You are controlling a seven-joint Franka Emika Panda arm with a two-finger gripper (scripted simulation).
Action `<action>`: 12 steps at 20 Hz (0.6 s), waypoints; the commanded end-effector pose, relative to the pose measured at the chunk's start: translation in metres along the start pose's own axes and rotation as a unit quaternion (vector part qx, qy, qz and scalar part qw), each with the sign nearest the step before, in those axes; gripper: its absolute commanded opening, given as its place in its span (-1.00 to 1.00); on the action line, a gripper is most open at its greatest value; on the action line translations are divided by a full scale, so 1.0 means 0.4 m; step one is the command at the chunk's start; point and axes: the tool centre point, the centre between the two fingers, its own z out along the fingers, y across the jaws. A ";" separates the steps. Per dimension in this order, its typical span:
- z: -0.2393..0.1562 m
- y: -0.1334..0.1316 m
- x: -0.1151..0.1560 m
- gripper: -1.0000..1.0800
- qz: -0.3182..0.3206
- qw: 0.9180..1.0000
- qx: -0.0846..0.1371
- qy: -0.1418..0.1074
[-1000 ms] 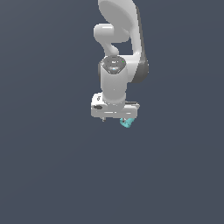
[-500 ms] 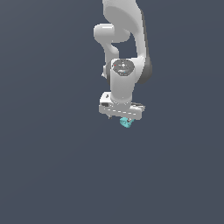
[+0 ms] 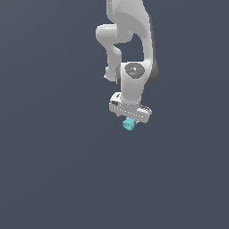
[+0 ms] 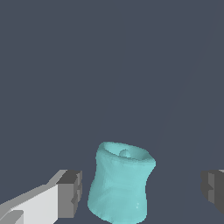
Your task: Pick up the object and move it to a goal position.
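One turquoise object (image 4: pixel 120 183) shows in the wrist view as a smooth, matte, stubby cylinder, pinched slightly at the waist and flaring wider at the end facing away, where a shallow rim surrounds a small rounded knob or hollow. It sits between the two fingertips (image 4: pixel 70 193) of the hand (image 4: pixel 142 190), whose pads are blocky and dark grey on glossy white finger bodies. Clear gaps separate the object from the pad on each side, so the hand is spread wide and neither pad touches the piece here; whether anything else supports it cannot be told. In the exterior view the same single cyan piece (image 3: pixel 129 124) appears just below the white hand (image 3: pixel 130 117), at the end of one smooth, rounded white arm (image 3: pixel 133 53) with darker grey joint caps. All around is a flat, featureless slate-grey surface (image 3: pixel 53 170).
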 end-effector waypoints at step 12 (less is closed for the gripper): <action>0.045 -0.021 -0.085 0.92 0.083 0.997 -0.001 0.004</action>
